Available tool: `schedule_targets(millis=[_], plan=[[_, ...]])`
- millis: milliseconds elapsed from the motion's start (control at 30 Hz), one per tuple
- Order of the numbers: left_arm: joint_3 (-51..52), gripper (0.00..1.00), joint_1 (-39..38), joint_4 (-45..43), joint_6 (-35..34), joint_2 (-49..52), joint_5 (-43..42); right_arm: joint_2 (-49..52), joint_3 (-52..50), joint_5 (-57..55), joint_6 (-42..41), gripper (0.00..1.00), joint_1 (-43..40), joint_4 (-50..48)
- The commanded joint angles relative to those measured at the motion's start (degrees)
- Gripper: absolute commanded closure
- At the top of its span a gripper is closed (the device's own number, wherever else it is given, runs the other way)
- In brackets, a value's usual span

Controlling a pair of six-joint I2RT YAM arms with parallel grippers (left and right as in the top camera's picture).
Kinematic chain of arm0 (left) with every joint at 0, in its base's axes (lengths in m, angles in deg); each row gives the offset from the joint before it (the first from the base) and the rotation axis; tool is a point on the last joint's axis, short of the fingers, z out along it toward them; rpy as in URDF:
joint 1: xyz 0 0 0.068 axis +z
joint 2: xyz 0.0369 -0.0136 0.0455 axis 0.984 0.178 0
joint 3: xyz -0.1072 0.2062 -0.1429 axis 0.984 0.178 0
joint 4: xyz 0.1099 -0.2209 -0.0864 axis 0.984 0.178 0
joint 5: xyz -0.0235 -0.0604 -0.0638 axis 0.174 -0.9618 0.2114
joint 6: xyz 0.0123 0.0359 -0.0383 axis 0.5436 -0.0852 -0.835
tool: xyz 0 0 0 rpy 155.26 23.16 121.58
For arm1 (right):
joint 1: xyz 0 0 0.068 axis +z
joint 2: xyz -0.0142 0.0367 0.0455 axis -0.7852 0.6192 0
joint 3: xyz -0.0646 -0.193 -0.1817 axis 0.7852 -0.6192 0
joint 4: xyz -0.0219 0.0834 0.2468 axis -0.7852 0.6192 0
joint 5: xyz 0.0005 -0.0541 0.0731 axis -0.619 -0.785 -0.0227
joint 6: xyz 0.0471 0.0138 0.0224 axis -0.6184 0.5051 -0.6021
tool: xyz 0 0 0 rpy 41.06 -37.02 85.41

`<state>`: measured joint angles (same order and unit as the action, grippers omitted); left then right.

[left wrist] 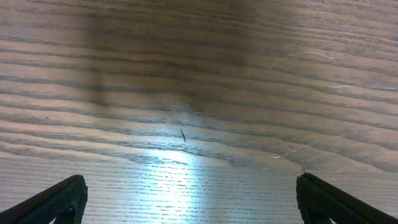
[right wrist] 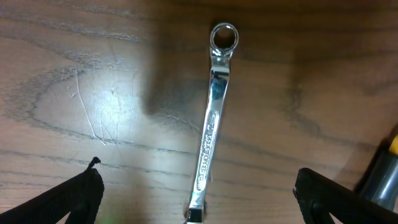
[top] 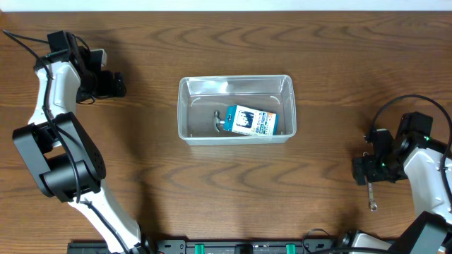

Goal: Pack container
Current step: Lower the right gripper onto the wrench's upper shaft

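The container [top: 212, 95], a clear rectangular tub, stands at the table's middle. A blue-and-white box [top: 252, 122] lies in it, with a small metal tool [top: 218, 118] beside the box. At the far right, my right gripper [top: 365, 171] hovers over a chrome ring wrench [top: 372, 200]. In the right wrist view the wrench [right wrist: 211, 118] lies flat on the wood, running between the jaws of my right gripper [right wrist: 199, 200], which are wide open and clear of it. My left gripper [top: 116, 85] is at the far upper left. It is open [left wrist: 189, 202] over bare wood.
A grey and yellow thing [right wrist: 385, 165] shows at the right edge of the right wrist view; I cannot tell what it is. The table's far edge runs along the top of the overhead view. Black cables loop near both arms.
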<state>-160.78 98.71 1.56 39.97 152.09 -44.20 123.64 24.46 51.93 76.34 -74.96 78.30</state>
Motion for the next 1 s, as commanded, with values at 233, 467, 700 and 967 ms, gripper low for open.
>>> schedule_targets(millis=[233,467,700,967], plan=[[0.2,0.02,0.0,0.0,0.3,0.3,0.5,4.8,-0.2,3.1,1.2,0.01,-0.5,-1.8],[0.2,0.02,0.0,0.0,0.3,0.3,0.5,5.4,-0.3,3.0,1.2,0.01,-0.5,-4.3],[0.2,0.02,0.0,0.0,0.3,0.3,0.5,5.4,-4.3,3.0,1.2,0.01,-0.4,-7.8],[0.2,0.02,0.0,0.0,0.3,0.3,0.5,5.4,-4.8,3.0,1.5,0.01,-0.4,-8.5]])
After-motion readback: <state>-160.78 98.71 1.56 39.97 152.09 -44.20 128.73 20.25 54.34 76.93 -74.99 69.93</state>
